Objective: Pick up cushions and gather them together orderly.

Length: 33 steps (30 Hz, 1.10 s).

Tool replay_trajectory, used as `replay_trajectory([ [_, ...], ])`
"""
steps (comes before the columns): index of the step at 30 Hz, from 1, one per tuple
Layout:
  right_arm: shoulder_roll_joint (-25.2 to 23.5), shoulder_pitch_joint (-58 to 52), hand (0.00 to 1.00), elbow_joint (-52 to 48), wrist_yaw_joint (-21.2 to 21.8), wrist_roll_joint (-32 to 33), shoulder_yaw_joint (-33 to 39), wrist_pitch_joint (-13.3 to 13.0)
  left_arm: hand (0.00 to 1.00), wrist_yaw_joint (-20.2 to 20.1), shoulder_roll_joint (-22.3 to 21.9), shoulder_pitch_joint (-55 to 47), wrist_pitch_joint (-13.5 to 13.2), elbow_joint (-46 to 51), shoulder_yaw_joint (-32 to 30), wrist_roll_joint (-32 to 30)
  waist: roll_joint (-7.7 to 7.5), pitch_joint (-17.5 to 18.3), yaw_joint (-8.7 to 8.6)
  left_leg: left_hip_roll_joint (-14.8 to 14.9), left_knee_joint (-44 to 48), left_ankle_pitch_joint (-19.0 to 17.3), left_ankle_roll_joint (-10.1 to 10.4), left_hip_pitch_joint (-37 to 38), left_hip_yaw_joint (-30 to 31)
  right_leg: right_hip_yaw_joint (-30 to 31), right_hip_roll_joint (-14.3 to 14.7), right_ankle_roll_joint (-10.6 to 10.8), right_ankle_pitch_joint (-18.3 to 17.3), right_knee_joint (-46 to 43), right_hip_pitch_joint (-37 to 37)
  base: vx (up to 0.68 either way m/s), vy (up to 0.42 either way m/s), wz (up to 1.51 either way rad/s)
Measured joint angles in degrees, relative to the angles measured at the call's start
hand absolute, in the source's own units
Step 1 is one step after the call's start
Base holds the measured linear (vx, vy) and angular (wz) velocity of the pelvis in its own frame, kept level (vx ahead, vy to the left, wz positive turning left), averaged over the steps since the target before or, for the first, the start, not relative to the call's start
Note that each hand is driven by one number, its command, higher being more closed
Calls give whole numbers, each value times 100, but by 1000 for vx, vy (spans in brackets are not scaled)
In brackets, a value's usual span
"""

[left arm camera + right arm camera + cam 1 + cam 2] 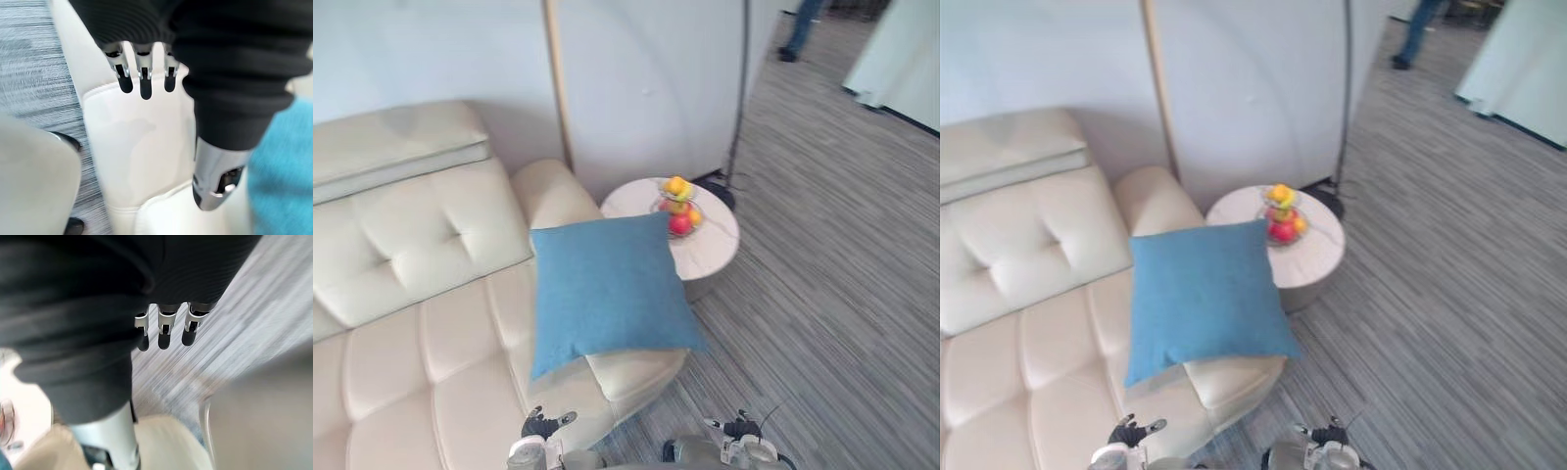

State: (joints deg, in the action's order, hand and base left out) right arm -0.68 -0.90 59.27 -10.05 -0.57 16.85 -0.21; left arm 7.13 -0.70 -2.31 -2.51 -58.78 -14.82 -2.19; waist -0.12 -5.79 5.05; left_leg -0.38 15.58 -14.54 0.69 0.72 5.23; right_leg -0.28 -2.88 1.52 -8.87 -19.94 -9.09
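Observation:
A blue square cushion (pixel 607 289) lies on the right end of the cream sofa (pixel 411 294), tilted against the armrest with a corner hanging over the seat's edge. My left hand (pixel 540 428) hangs low in front of the sofa's end, below the cushion and apart from it. In the left wrist view its fingers (pixel 142 81) are straight over the cream seat, with the cushion's blue edge (pixel 286 166) beside the thumb. My right hand (pixel 164 333) is open over the striped floor and holds nothing.
A round white side table (pixel 715 250) stands right of the sofa's arm and carries a wire bowl of fruit (pixel 678 208). A wooden trim strip (pixel 558 88) and a thin black pole (pixel 741 88) rise by the wall. A person's legs (pixel 800 29) stand far back.

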Motion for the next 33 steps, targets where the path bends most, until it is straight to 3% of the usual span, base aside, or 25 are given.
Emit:
replay_trajectory([
  [1, 25, 45, 0, -7, 2, 0, -9, 2, 0, 7, -64, 25, 1, 2, -8, 0, 137, 13, -3, 115, 31, -25, 42, -81, 20, -221, 36, -10, -1, 107, 37, 246, -175, 68],
  [3, 60, 108, 0, -15, 0, 10, -6, 19, 0, 12, -105, 49, 5, 4, -60, 4, 232, -19, -13, 256, 65, -14, 75, -113, -53, -481, 75, -13, 1, 161, 118, 205, -172, 66],
  [6, 38, 86, 0, -15, -9, 61, 22, 29, 0, 22, -125, 41, 7, 19, -143, 16, 187, -43, -20, 451, 54, 62, 200, -60, -465, -890, 82, -15, 1, 206, 412, 96, -102, 69],
  [9, 19, 121, 0, -85, -14, 83, 109, 24, 0, 43, -91, 37, -1, 215, -168, 32, 58, -91, -28, 441, 36, 184, 244, -94, -992, -1164, -72, -85, -56, 252, 496, 7, -5, 47],
  [13, -190, 94, 0, -220, -29, 276, 338, 11, 0, 52, -11, 29, 8, 234, -171, 127, -65, -46, -28, 317, -153, 293, 173, -162, -1078, -1226, -160, -79, -49, 559, 553, -39, 34, 19],
  [17, -144, 52, 0, -239, -129, 358, 623, 6, 0, 101, 15, -20, 6, 235, -233, 190, -65, -15, -46, 238, -565, 496, 153, 68, -1094, -1311, -196, -33, 101, 930, 860, -62, 30, 14],
  [21, -39, -32, 0, -895, -192, 448, 785, -8, 0, 161, 248, -97, 9, 258, -260, 305, -135, 55, -135, 224, -1217, 799, 143, 287, -1173, -1355, -152, -46, 260, 1196, 903, -91, -5, 4],
  [28, 494, -10, 0, -2130, -295, 440, 775, -113, 0, 167, 900, -114, -11, 1003, -438, 478, -30, 203, -173, 254, -1848, 1103, 170, 454, -1240, -1237, -12, -89, 490, 1573, 925, -36, -9, -5],
  [33, 769, 154, 0, -2415, -350, 401, 686, -142, 0, 174, 1169, -104, -81, 1533, -426, 587, 49, 256, -189, 260, -1933, 1158, 179, 470, -1232, -1207, 43, -95, 566, 1717, 935, 55, -4, -3],
])
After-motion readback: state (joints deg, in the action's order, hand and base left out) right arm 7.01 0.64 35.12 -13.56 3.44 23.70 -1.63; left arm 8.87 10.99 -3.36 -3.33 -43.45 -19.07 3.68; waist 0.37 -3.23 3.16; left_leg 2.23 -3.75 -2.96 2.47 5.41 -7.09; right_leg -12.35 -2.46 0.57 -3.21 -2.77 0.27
